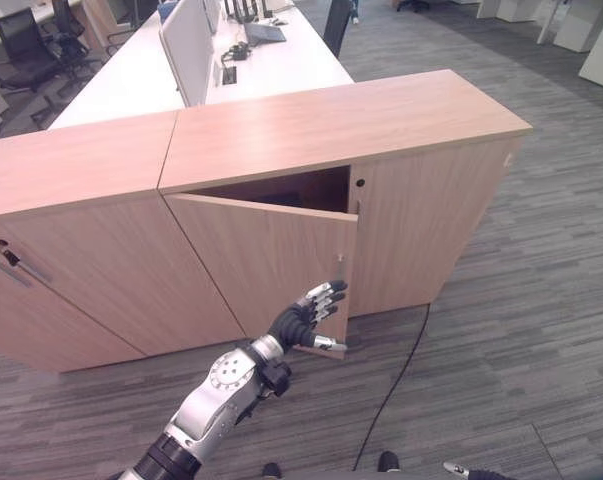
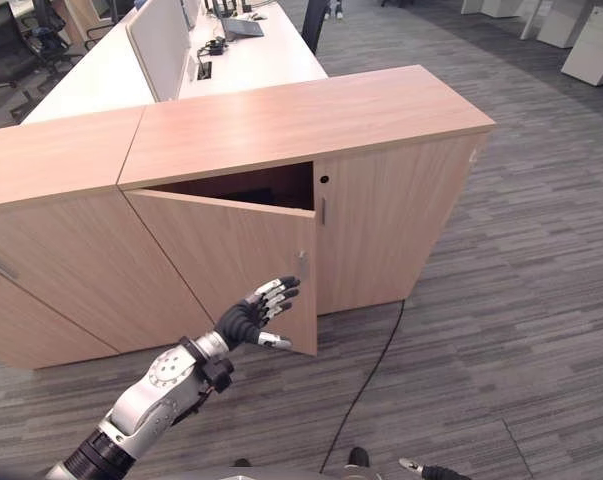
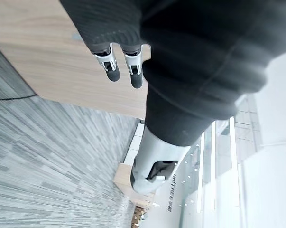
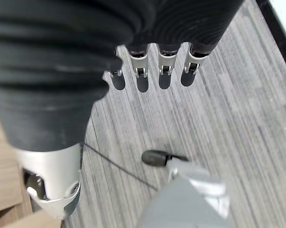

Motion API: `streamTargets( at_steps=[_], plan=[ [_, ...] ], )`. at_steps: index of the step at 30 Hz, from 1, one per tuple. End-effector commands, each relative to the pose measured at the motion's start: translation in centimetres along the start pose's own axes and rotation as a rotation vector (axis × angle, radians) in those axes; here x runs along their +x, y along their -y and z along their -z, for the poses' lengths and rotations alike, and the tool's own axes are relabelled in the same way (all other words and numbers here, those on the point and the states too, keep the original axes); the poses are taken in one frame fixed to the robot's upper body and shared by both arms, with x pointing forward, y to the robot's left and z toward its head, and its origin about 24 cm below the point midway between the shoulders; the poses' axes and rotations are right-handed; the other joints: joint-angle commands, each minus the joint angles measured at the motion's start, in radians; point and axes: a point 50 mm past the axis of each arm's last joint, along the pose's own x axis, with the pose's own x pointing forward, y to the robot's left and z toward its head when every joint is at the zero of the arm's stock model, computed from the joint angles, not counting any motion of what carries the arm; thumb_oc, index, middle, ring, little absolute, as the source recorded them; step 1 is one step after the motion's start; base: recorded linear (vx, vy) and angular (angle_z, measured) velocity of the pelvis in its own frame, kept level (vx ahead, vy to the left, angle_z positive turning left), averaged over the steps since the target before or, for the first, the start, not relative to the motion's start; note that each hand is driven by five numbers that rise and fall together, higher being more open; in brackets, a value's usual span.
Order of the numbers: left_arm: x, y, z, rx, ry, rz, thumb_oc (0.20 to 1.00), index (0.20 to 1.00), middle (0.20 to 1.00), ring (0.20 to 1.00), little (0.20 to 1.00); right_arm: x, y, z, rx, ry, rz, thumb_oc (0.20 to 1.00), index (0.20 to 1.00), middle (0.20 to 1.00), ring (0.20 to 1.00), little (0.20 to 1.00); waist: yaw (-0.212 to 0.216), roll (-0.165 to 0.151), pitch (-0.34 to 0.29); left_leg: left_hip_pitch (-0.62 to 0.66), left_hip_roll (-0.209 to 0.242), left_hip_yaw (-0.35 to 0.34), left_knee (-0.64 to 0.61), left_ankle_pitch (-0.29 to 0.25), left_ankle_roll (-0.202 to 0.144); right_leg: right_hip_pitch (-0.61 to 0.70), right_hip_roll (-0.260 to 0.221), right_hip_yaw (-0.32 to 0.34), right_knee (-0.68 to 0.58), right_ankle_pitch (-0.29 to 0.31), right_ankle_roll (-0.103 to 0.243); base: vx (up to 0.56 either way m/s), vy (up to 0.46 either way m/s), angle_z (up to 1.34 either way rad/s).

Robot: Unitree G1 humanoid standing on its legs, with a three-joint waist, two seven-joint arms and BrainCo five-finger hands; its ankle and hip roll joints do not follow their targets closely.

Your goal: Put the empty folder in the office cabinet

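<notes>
The wooden office cabinet (image 1: 343, 121) stands ahead on the carpet. Its left door (image 1: 264, 262) is swung partly out, and a dark gap (image 1: 281, 190) shows above the door's top edge. My left hand (image 1: 306, 318) is stretched toward the door's lower free corner, open, with straight fingers (image 3: 124, 67) close to the wood and nothing held. My right hand (image 4: 152, 71) hangs low over the floor, fingers relaxed and empty; a fingertip of it shows at the bottom edge (image 1: 459, 468).
A second matching cabinet (image 1: 71, 230) joins on the left with its doors closed. White desks (image 1: 141, 70) with a partition and office chairs (image 1: 26, 45) stand behind. Grey carpet (image 1: 521, 330) spreads to the right and front.
</notes>
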Motion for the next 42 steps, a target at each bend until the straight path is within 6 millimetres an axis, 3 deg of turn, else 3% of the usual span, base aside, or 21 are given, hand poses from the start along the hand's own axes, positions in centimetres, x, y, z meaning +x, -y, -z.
streamTargets(
  at_steps=[1, 6, 12, 17, 23, 28, 30, 34, 38, 42],
  plan=[
    [0.7, -1.0, -2.7, 0.045, 0.128, -0.028, 1.0, 1.0, 1.0, 1.0, 1.0, 0.0, -0.6, -0.3, -0.021, -0.005, -0.007, 1.0, 1.0, 1.0, 1.0, 1.0, -0.015, -0.056, -0.022, -0.019, -0.065, 0.025, 0.01, -0.076, 0.066, 0.028, 0.034, -0.038, 0.026, -0.149, 0.0, 0.06, 0.062, -0.07],
    [0.4, -4.9, -2.2, 0.153, 0.077, -0.236, 1.0, 1.0, 1.0, 1.0, 1.0, 0.0, -0.9, 0.3, 0.011, -0.021, -0.018, 1.0, 1.0, 1.0, 1.0, 1.0, -0.029, -0.047, -0.044, 0.015, -0.068, 0.05, 0.01, -0.104, 0.071, 0.05, 0.027, -0.018, 0.011, -0.143, 0.012, 0.05, 0.069, -0.15],
    [-2.3, -11.5, -2.1, 0.289, -0.029, -0.565, 1.0, 1.0, 1.0, 1.0, 1.0, -0.1, 0.4, 2.3, 0.058, -0.088, 0.005, 1.0, 1.0, 1.0, 1.0, 1.0, -0.044, -0.032, -0.066, 0.045, -0.078, 0.077, 0.01, -0.122, 0.079, 0.058, 0.021, 0.004, 0.007, -0.138, 0.021, 0.03, 0.067, -0.17],
    [-2.5, -13.9, -3.8, 0.343, -0.026, -0.665, 1.0, 1.0, 1.0, 1.0, 1.0, -0.2, 0.6, 3.3, 0.075, -0.123, 0.001, 1.0, 1.0, 1.0, 1.0, 1.0, -0.055, -0.026, -0.068, 0.047, -0.085, 0.082, 0.01, -0.122, 0.082, 0.059, 0.014, 0.01, 0.007, -0.13, 0.026, -0.01, 0.05, -0.04],
    [-1.5, -14.8, -6.1, 0.353, 0.035, -0.695, 1.0, 1.0, 1.0, 1.0, 1.0, -0.2, 0.2, 3.6, 0.08, -0.131, -0.01, 1.0, 1.0, 1.0, 1.0, 1.0, -0.071, -0.013, -0.068, 0.048, -0.094, 0.091, 0.01, -0.123, 0.086, 0.053, 0.004, 0.016, 0.007, -0.118, 0.033, -0.02, 0.042, -0.07],
    [-0.1, -14.9, -6.8, 0.352, 0.045, -0.689, 1.0, 1.0, 1.0, 1.0, 1.0, -0.2, 0.2, 3.1, 0.084, -0.119, -0.004, 1.0, 1.0, 1.0, 1.0, 1.0, -0.083, -0.003, -0.073, 0.053, -0.098, 0.099, 0.01, -0.127, 0.088, 0.052, 0.001, 0.022, 0.007, -0.114, 0.036, 0.0, 0.027, -0.02],
    [0.0, -15.2, -6.5, 0.367, 0.013, -0.702, 1.0, 1.0, 1.0, 1.0, 1.0, 0.0, -0.7, 0.9, 0.083, -0.027, -0.034, 1.0, 1.0, 1.0, 1.0, 1.0, -0.087, -0.007, -0.08, 0.056, -0.098, 0.104, 0.01, -0.127, 0.089, 0.049, 0.001, 0.028, 0.007, -0.111, 0.035, -0.01, 0.001, -0.03],
    [1.4, -14.5, -6.6, 0.311, 0.034, -0.666, 1.0, 1.0, 1.0, 1.0, 1.0, -0.1, -0.9, 2.5, 0.102, -0.063, -0.031, 1.0, 1.0, 1.0, 1.0, 1.0, -0.094, -0.014, -0.079, 0.054, -0.098, 0.109, 0.01, -0.126, 0.092, 0.04, 0.004, 0.037, 0.007, -0.108, 0.036, -0.02, -0.016, -0.07],
    [1.2, -13.5, -4.6, 0.138, 0.05, -0.643, 1.0, 1.0, 1.0, 1.0, 1.0, -0.1, -0.9, 3.3, 0.097, -0.088, -0.03, 1.0, 1.0, 1.0, 1.0, 1.0, -0.093, -0.02, -0.078, 0.048, -0.099, 0.112, 0.01, -0.127, 0.095, 0.036, 0.004, 0.039, 0.007, -0.106, 0.037, 0.0, -0.001, -0.01],
    [0.3, -12.2, 0.9, -0.184, -0.038, -0.667, 1.0, 1.0, 1.0, 1.0, 1.0, -0.2, -1.0, 3.7, 0.071, -0.122, -0.032, 1.0, 1.0, 1.0, 1.0, 1.0, -0.088, -0.021, -0.077, 0.045, -0.1, 0.111, 0.01, -0.125, 0.096, 0.033, 0.005, 0.037, 0.007, -0.106, 0.035, 0.01, -0.004, -0.08]
  ],
)
